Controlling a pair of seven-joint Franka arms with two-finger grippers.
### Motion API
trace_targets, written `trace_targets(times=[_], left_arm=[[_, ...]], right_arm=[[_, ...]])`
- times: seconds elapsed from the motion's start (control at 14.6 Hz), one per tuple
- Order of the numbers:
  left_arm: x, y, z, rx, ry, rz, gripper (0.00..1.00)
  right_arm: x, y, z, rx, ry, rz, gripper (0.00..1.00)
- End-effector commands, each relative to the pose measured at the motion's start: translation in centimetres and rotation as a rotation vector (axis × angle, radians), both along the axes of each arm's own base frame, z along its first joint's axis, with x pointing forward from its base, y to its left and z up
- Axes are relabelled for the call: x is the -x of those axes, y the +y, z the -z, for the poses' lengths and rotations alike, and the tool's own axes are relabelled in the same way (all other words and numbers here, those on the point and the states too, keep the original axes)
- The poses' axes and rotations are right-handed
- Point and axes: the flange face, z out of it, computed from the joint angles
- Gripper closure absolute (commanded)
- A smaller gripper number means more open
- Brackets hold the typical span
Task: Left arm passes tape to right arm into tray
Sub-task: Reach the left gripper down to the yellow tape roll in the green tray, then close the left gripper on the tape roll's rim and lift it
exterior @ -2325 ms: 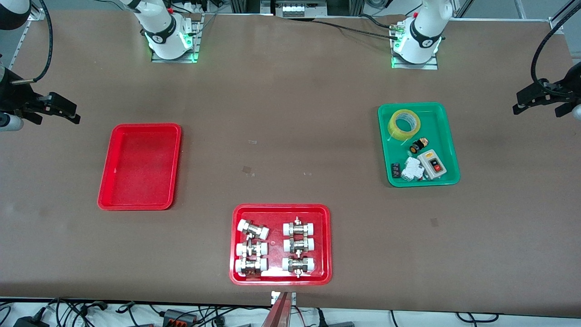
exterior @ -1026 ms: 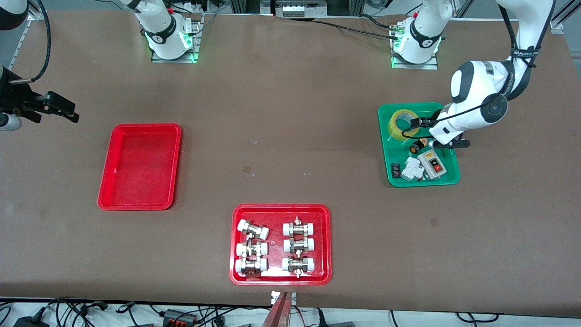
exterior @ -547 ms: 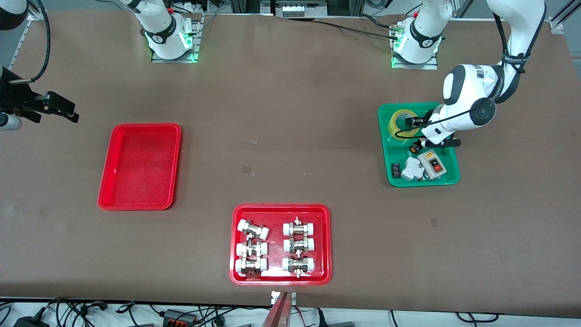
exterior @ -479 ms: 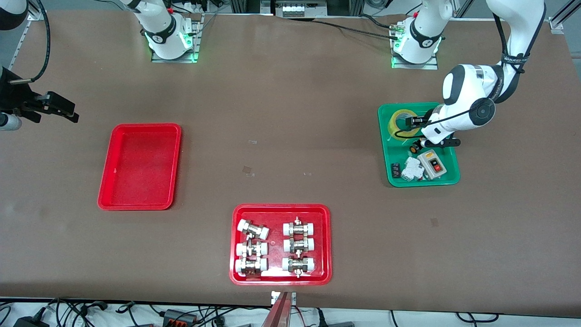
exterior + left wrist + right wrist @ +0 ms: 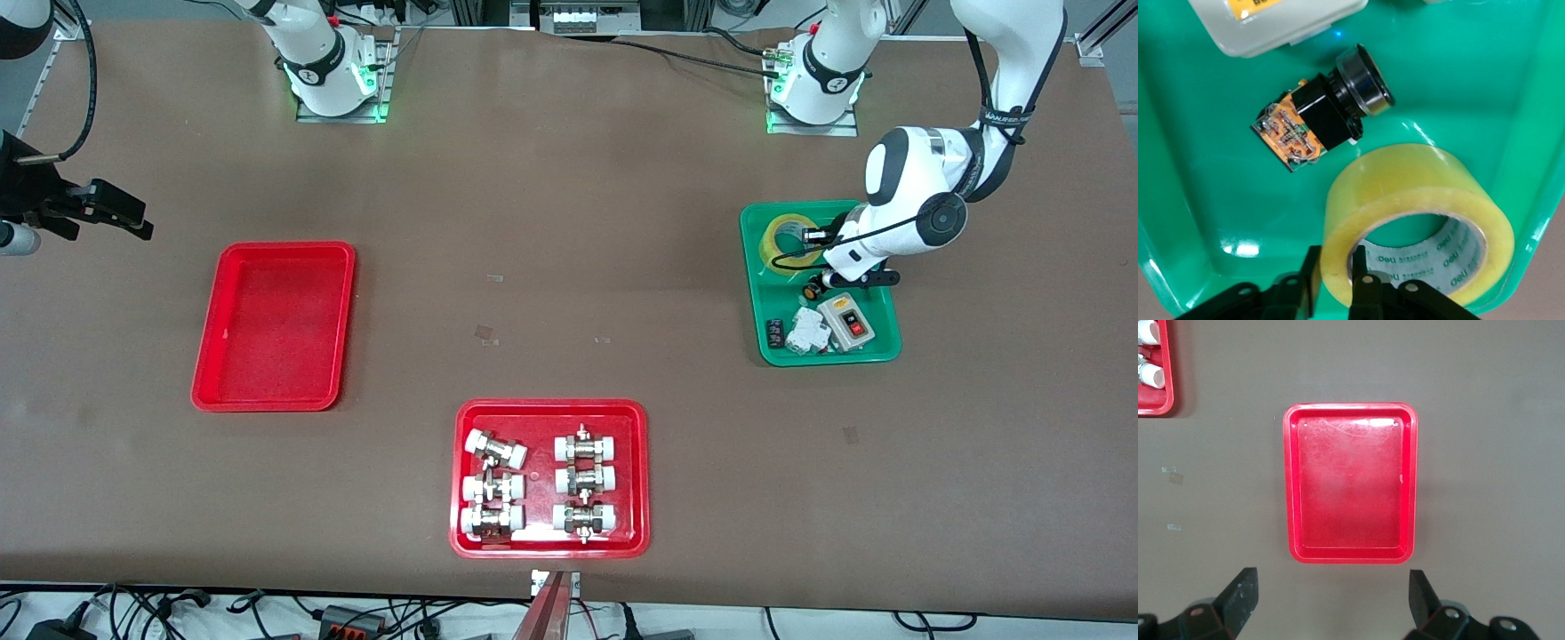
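Note:
The yellow tape [image 5: 772, 244] lies flat in the green tray [image 5: 876, 354], at the corner nearest the left arm's base. My left gripper [image 5: 805, 238] is down on it. In the left wrist view one finger is inside the pale core and the other outside, and the gripper [image 5: 1335, 255] is closing on the tape [image 5: 1405, 180] wall. The plain red tray [image 5: 276, 324] lies at the right arm's end of the table and also shows in the right wrist view [image 5: 1351, 487]. My right gripper [image 5: 124, 218] [image 5: 1331, 593] waits open and empty above the table beside that tray.
The green tray also holds a black push button [image 5: 1331, 113], a grey switch box [image 5: 846, 322] and a white breaker [image 5: 805, 333]. A red tray with white-capped fittings [image 5: 551, 409] lies nearest the front camera, mid-table.
My left arm swung in from its end of the table and came down onto the tape in the green tray. The right arm has not moved.

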Motion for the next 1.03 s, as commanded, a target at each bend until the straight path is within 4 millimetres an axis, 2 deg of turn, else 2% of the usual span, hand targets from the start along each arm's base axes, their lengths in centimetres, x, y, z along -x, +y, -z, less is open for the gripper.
trace_targets(times=[0.0, 0.14, 0.21, 0.27, 0.48, 0.62, 0.82, 0.96], left_arm=[[0.3, -0.2, 0.2, 0.016, -0.005, 0.002, 0.90], [0.0, -0.5, -0.3, 0.016, -0.014, 0.008, 0.92], [-0.5, -1.2, -0.9, 0.019, -0.026, 0.024, 0.94], [-1.2, -2.1, -1.7, 0.024, -0.042, 0.041, 0.95], [-3.0, -2.6, -4.9, 0.025, -0.039, 0.056, 0.98], [-5.1, -3.9, -8.0, 0.035, -0.034, 0.084, 0.99], [-8.7, -5.5, -14.7, 0.047, -0.008, 0.115, 0.99], [-9.7, -7.7, -19.0, 0.056, 0.012, 0.152, 0.99]], right_arm=[[0.5, -0.3, -0.3, 0.001, 0.007, 0.002, 0.00], [0.5, -0.3, -0.3, 0.001, 0.010, 0.002, 0.00], [0.6, -0.2, -0.3, 0.001, 0.013, 0.000, 0.00], [0.6, -0.2, -0.3, 0.001, 0.013, 0.000, 0.00], [0.5, -0.2, -0.4, 0.003, 0.010, 0.000, 0.00], [0.6, -0.1, -0.3, 0.003, 0.013, -0.004, 0.00], [0.5, 0.5, -0.3, 0.004, 0.010, -0.027, 0.00], [0.6, 0.9, -0.4, 0.006, 0.012, -0.034, 0.00]])
